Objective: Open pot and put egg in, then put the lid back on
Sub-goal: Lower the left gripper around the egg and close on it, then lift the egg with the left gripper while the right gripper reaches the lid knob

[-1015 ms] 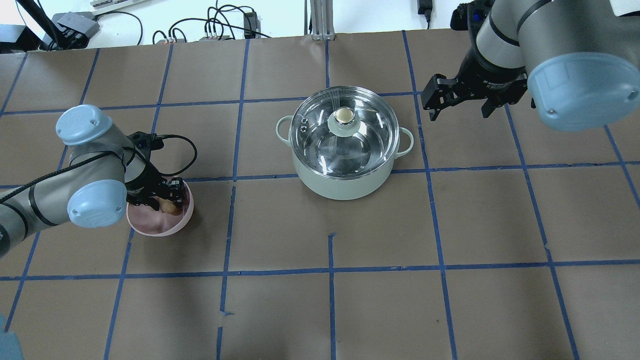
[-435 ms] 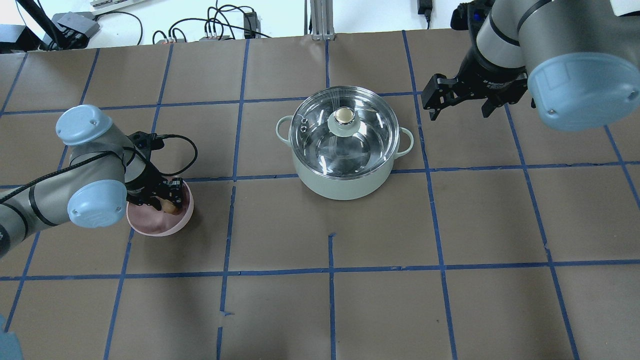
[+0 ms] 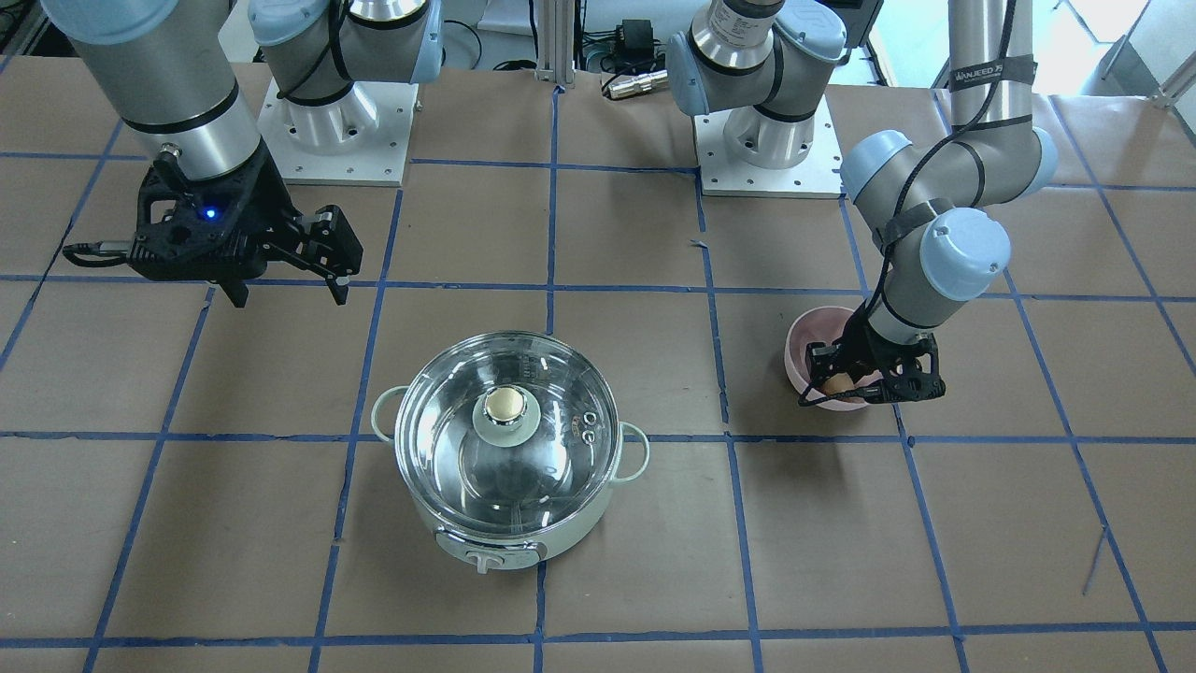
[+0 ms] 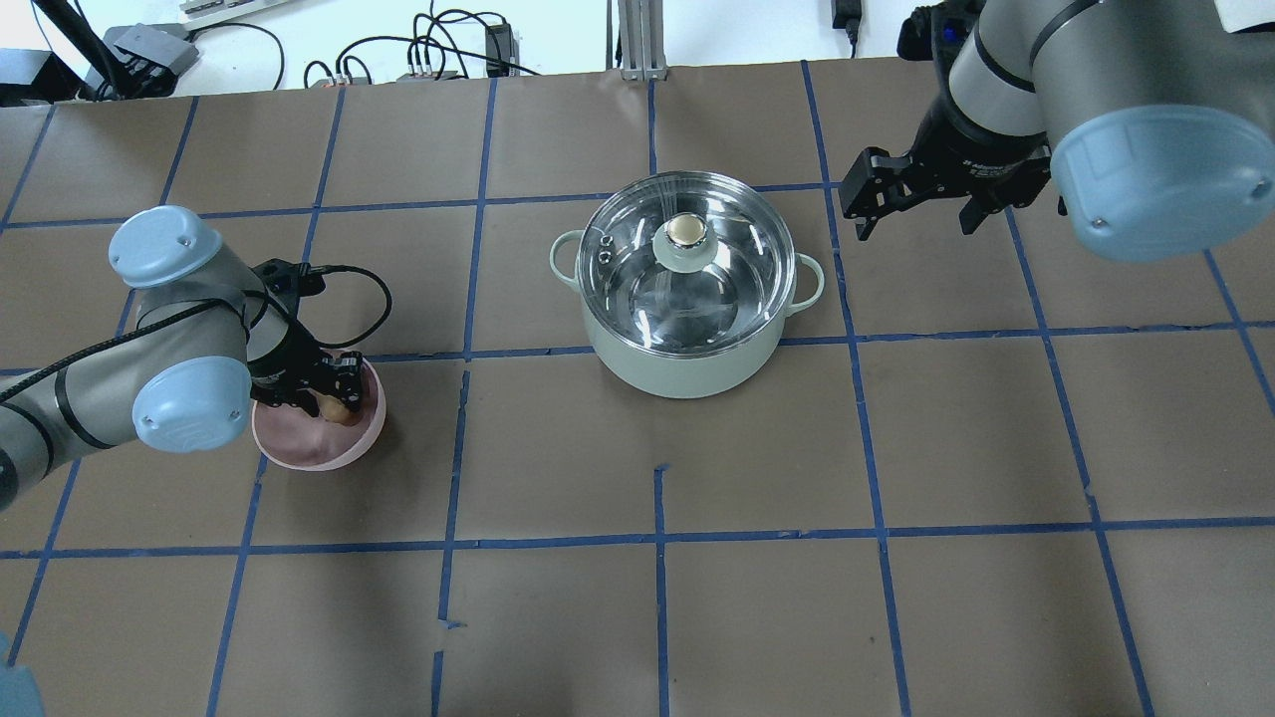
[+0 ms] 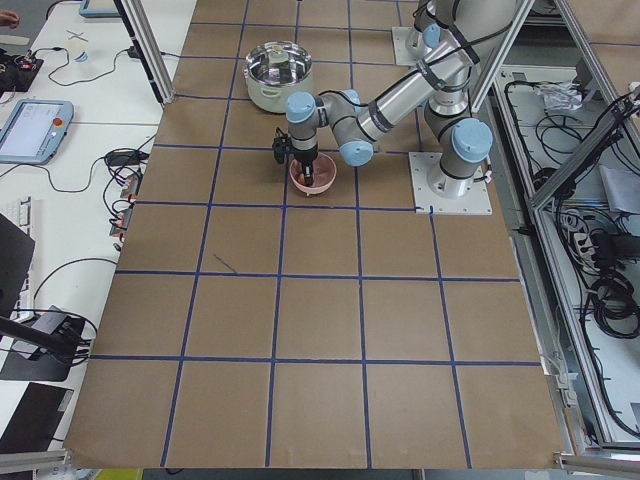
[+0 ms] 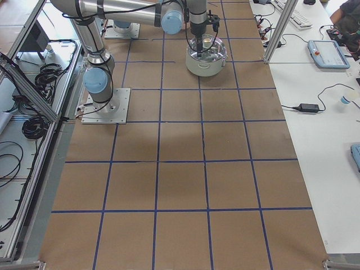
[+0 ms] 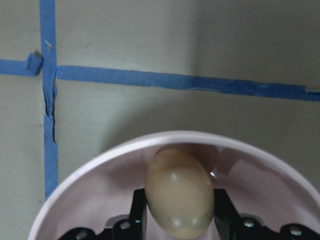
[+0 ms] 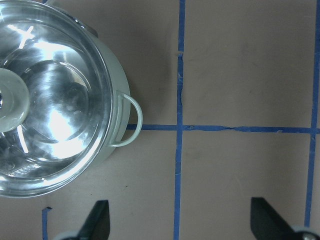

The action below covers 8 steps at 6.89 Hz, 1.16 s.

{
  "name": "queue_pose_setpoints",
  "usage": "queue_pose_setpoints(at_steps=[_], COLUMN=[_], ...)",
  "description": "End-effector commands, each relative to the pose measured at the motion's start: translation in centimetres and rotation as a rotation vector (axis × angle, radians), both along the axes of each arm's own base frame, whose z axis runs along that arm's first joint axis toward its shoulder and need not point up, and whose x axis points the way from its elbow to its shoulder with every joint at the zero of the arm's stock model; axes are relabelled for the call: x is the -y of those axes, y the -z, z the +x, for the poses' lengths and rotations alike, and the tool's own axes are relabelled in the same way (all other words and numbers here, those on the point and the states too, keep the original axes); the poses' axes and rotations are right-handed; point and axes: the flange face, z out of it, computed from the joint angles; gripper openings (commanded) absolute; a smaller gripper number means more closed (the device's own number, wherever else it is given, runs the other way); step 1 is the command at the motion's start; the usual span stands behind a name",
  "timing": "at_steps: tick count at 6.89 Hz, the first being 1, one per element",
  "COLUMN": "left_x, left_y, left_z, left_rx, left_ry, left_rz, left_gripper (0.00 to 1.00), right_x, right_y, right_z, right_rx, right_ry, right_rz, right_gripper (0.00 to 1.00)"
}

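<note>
Left claw (image 4: 334, 403) is gripping egg (image 7: 178, 192) in bowl (image 7: 100, 165) for pickup; right claw (image 4: 914, 227) is hovering spread apart, lid (image 4: 717, 269) beside it.

pot (image 4: 687, 370): mid-table, upright, lid (image 4: 732, 264) seated on its rim | left gripper (image 4: 331, 396): down inside pink bowl (image 4: 299, 456), well left of the pot, fingers closed around egg (image 4: 335, 410) | right gripper (image 4: 916, 229): over table (image 4: 896, 448), right of the pot, apart from it, jaws spread wide

Brown paper-covered table (image 4: 757, 617) (blue tape grid (image 4: 657, 538))
</note>
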Motion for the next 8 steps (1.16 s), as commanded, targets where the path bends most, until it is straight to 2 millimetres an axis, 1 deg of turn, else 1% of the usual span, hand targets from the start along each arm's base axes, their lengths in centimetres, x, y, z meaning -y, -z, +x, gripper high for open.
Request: queue_pose_setpoints(at_steps=[1,2,3,4,6,7,8], left_x=[0.0,-0.3,-0.3,0.4,2.3,2.6,2.6], left_y=[-0.9,-2.9,-6.2,-9.0,-13.7,-14.0,-13.9], left_z=[-0.3,-0.9,-1.1,-1.8,-7.1,-8.0,-8.3], left_rx=[0.005,0.007,-0.003,-0.015,0.006,0.006,0.007], left_ry=[0.005,0.014,0.014,0.011,0.019,0.034,0.042], left_rz=[-0.007,-0.008,0.021,0.054,0.014,0.013,0.012], left_gripper=[0.02,0.02,0.02,0.02,0.02,0.02,0.02], right_x=[0.0,0.0,0.0,0.0,0.0,0.1,0.8], right_y=[0.0,0.1,0.0,0.0,0.0,-0.4,0.0], right_z=[0.1,0.2,0.1,0.1,0.2,1.1,4.1], right_rx=[0.002,0.002,0.001,0.001,0.001,0.019,0.059], right_ry=[-0.001,-0.004,-0.001,-0.002,0.004,0.077,0.124], right_rz=[-0.001,0.000,0.000,-0.001,-0.001,-0.014,-0.077], right_gripper=[1.00,1.00,1.00,1.00,1.00,1.00,1.00])
